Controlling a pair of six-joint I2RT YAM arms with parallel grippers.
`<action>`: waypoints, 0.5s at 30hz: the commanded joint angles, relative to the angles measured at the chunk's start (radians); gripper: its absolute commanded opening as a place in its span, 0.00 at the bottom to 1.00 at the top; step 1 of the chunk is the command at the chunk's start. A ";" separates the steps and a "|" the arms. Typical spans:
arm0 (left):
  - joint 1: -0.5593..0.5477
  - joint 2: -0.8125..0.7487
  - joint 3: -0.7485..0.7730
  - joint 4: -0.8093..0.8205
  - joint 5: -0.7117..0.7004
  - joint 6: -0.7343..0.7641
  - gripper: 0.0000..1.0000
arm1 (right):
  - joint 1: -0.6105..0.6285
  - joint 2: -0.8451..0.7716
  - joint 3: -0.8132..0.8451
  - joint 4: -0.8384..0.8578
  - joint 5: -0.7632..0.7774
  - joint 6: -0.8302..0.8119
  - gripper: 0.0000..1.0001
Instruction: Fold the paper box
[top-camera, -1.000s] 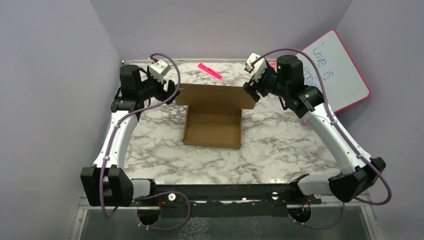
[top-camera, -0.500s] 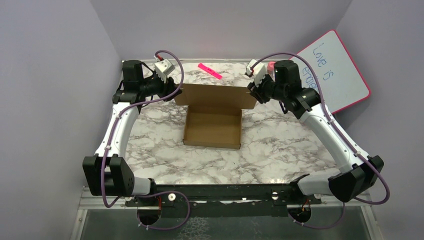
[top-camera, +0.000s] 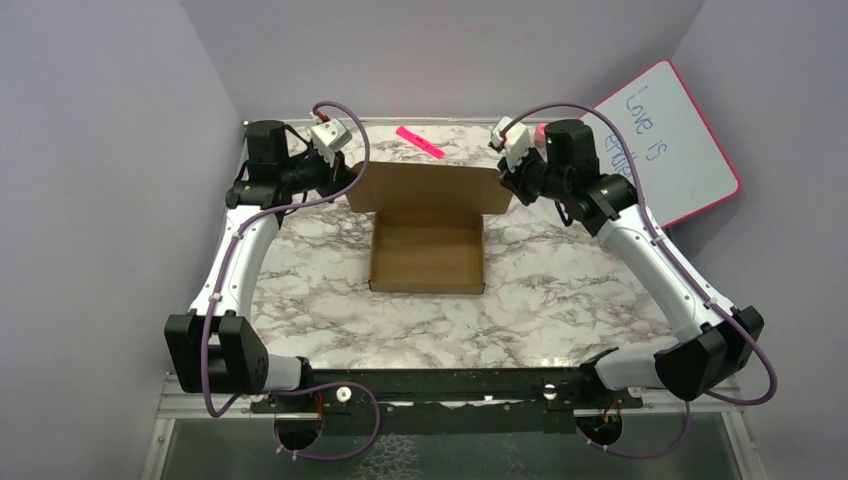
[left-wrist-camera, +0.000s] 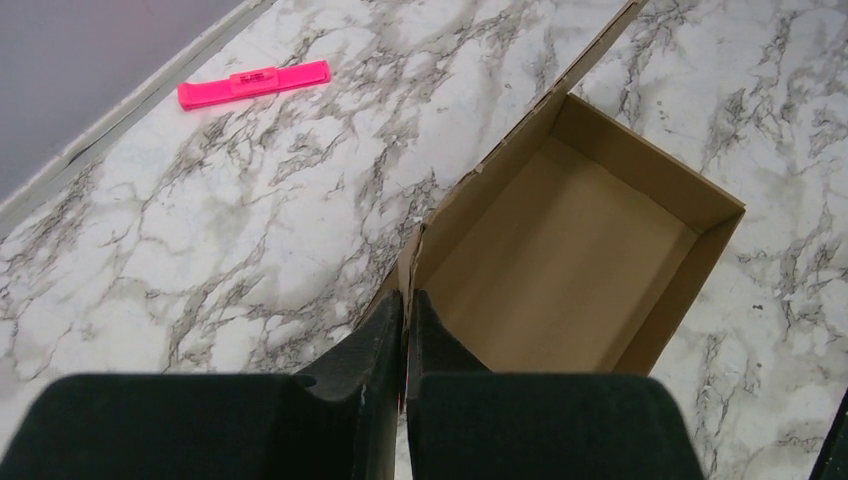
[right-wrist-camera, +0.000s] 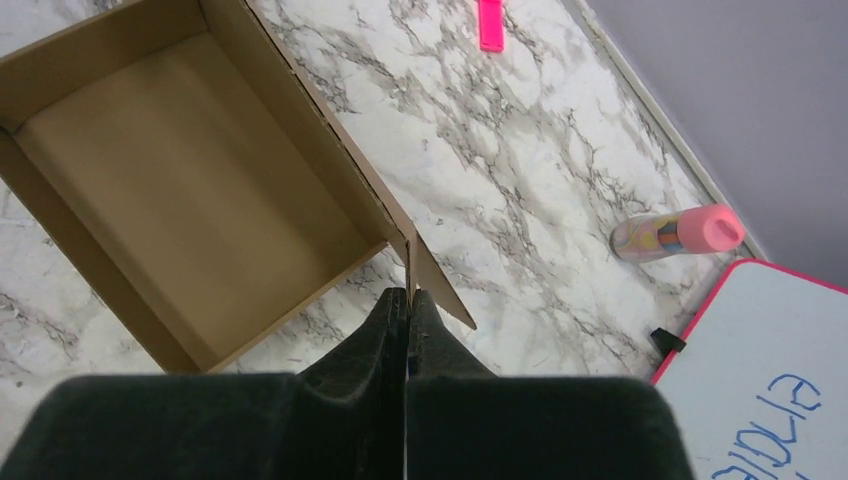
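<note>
Gaping plain brown paper box (top-camera: 427, 258), rear lid up.

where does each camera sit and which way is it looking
Top external: above, behind the bases, looking down at the brown cardboard paper box; both arms show.
Left wrist: on the left arm, looking past the left gripper, shut on the box's flap.
Right wrist: mirrored, right gripper pinching the other flap end.
Shared: box, flat pink plastic strip.
</note>
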 joint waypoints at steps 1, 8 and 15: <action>-0.026 -0.045 0.020 0.006 -0.105 -0.060 0.04 | -0.004 0.025 0.012 0.019 -0.021 0.066 0.02; -0.081 -0.114 -0.038 0.060 -0.458 -0.288 0.03 | -0.003 0.048 0.038 0.057 0.090 0.250 0.02; -0.191 -0.141 -0.087 0.068 -0.734 -0.497 0.03 | 0.022 -0.014 -0.031 0.172 0.226 0.435 0.02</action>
